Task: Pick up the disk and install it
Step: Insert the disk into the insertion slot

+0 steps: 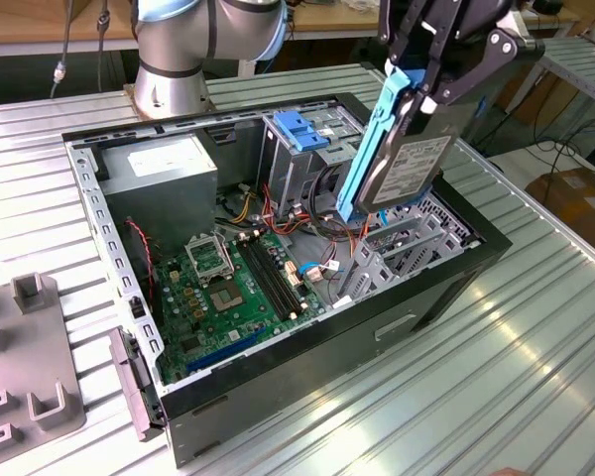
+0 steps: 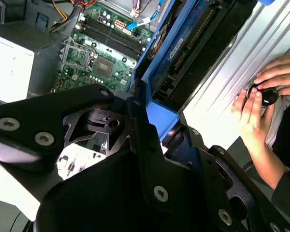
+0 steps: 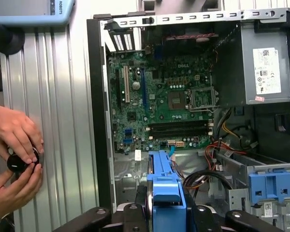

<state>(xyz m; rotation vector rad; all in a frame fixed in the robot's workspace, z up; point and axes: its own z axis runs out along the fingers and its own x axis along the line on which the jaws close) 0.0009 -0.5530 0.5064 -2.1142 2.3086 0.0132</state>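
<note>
The disk (image 1: 409,169), a grey metal drive in a bright blue carrier rail, hangs tilted and end-down above the open computer case (image 1: 416,307). It is on the exterior view's right, over the drive bay area beside the tall metal cage (image 1: 288,164). My gripper (image 1: 418,87) is shut on the disk's upper end. In both wrist views the blue carrier (image 3: 166,193) (image 2: 159,72) juts out between the black fingers (image 2: 145,140), with the motherboard (image 3: 159,96) below it.
A fixed blue latch (image 1: 299,129) tops the cage. The power supply (image 1: 164,174) fills the case's far corner. A person's hands (image 3: 14,150) hold a small black knob on the ribbed table beside the case. A grey fixture (image 1: 25,367) stands at the exterior view's left.
</note>
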